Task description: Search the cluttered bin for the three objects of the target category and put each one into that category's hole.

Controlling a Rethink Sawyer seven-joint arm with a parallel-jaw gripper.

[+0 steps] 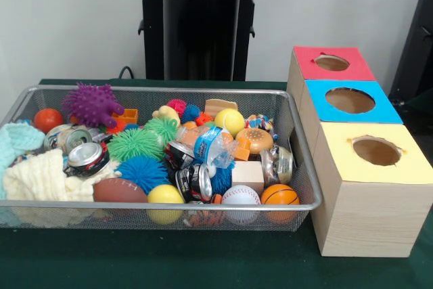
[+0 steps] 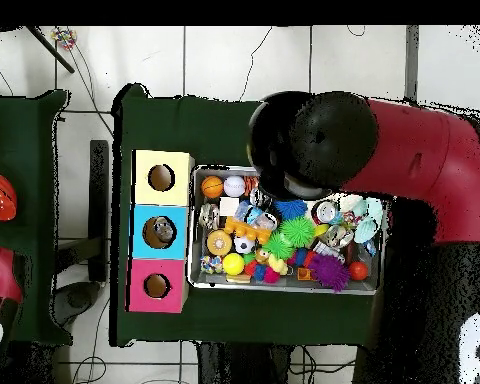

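The cluttered bin (image 1: pixel 169 206), a shallow silver wire-mesh basket, sits on the green table and also shows in the overhead view (image 2: pixel 193 262). It holds a basketball (image 1: pixel 279 195), a baseball (image 1: pixel 240 195), a football (image 1: pixel 118 190), two yellow balls (image 1: pixel 164 194), crushed cans (image 1: pixel 86 157), spiky toys in purple (image 1: pixel 93 104), green (image 1: pixel 135 143) and blue (image 1: pixel 142 170), and cloths (image 1: pixel 40 177). Beside it stand three wooden boxes with holes: red (image 1: pixel 358 69), blue (image 1: pixel 389 109) and yellow (image 1: pixel 413 164). My red and black arm (image 2: pixel 404 150) reaches over the bin's upper part in the overhead view. The gripper itself is hidden.
The black pedestal (image 1: pixel 199 25) stands behind the bin. The bin also holds a wooden block (image 1: pixel 247 174), a toy burger (image 1: pixel 254 140), a plastic bottle (image 1: pixel 210 143) and an orange ball (image 1: pixel 47 119). In the overhead view the blue box's hole (image 2: pixel 162 230) has something in it.
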